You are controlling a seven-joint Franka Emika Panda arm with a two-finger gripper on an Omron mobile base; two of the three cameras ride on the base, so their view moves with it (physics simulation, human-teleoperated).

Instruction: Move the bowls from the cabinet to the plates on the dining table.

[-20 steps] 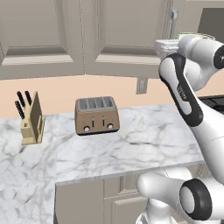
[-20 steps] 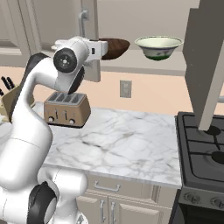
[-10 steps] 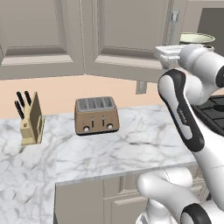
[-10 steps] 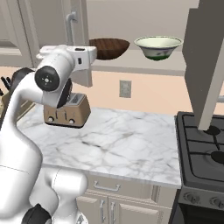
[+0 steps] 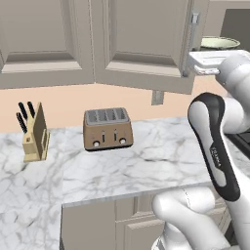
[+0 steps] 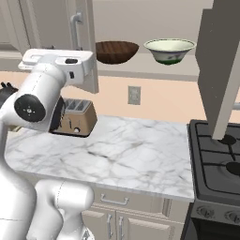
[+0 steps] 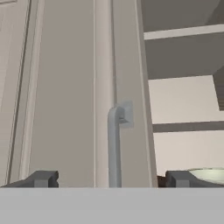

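The cabinet (image 6: 140,18) stands open above the counter. On its lower shelf sit the dark brown bowl (image 6: 117,51) and, to its right, the pale green-cream bowl (image 6: 169,50). My gripper (image 7: 109,179) is open at the cabinet's left door (image 6: 85,44). In the hand view the door's bar handle (image 7: 114,144) stands between the wide-apart fingertips (image 7: 41,178), apart from both. The pale bowl's rim (image 7: 210,174) peeks in at the lower right. In the left base view the pale bowl (image 5: 219,43) shows past the door edge (image 5: 195,44). The plates and the dining table are out of view.
A toaster (image 5: 108,128) and a knife block (image 5: 35,134) stand on the marble worktop (image 5: 146,161). A stove (image 6: 220,164) lies to the right. The cabinet's right door (image 6: 225,70) hangs open over the stove side. A wall outlet (image 6: 134,95) sits under the shelf.
The jaws have spread wide and no longer clamp the door handle. The left door has swung further open, uncovering the brown bowl, and the hand has drawn back toward the base.
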